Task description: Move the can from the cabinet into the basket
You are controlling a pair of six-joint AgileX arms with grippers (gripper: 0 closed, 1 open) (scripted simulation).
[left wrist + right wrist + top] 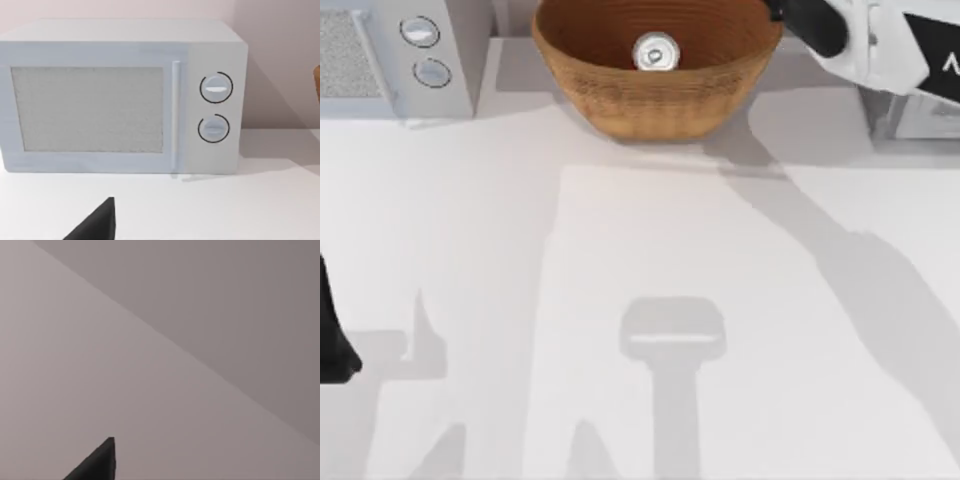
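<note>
Our can (655, 53) sits upright inside the basket (655, 95); finger state cannot be told; next, we retreat.

No readable text, numbers or brand names anywhere. The right arm (895, 50) at the top view's upper right carries a black panel with a white mark, cut off at the frame edge, illegible. The microwave (125, 95) knobs (216, 88) bear only plain bars, no numerals or labels.
</note>
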